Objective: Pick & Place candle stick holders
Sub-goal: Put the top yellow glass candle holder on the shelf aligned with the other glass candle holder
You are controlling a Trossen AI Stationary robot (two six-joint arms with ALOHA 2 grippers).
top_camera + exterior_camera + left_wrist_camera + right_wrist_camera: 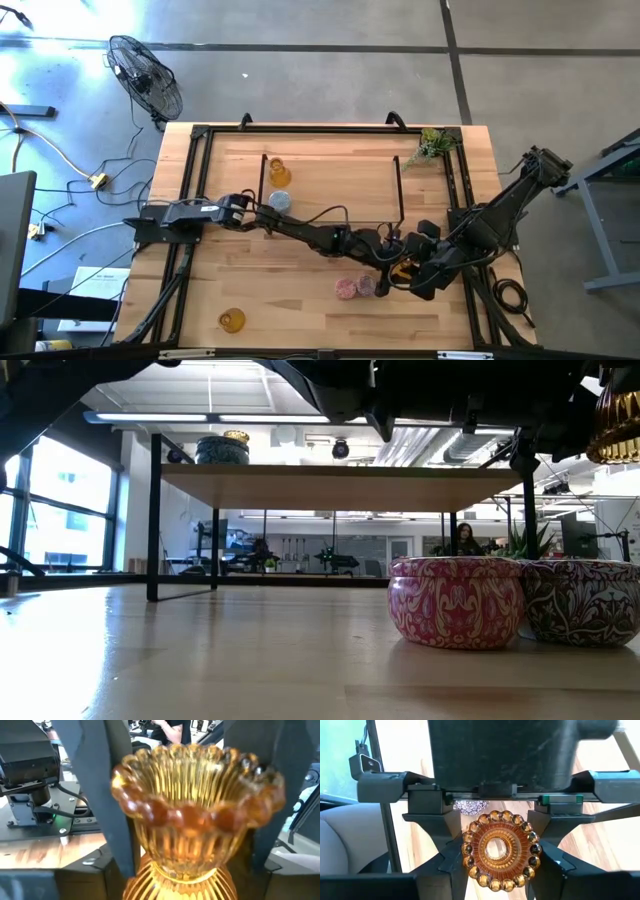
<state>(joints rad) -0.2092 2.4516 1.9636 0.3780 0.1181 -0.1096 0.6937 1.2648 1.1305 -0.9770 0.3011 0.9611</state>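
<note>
Amber holder (400,268): we find it lifted clear of the table, just off the front right corner of the raised shelf (340,485); the low view catches only its ribbed edge, up high.
Left gripper (393,260): reaching across in front of the shelf, closing on the amber holder, whose beaded cup fills its wrist view.
Right gripper (418,272): just beyond the holder on the side away from the shelf, looking straight down into the cup; whether it is clamped or released we cannot tell.
Step in hand: we judge this a hand-over or a joint carry. To do it well, only one arm should let go, and only once the other has a firm hold. We would keep the cup level, since ribbed glass is likely to slip.
Pink holder (455,602) and purple holder (580,602): touching side by side on the table in front of the shelf.
Shelf top: a second amber holder (278,172) and the blue holder (281,200), at the shelf's left end.
Third amber holder (232,320): well apart from the shelf, off its front left.
Hidden: we cannot see the held piece's base or the contact points, and both arms cover the table beneath.
</note>
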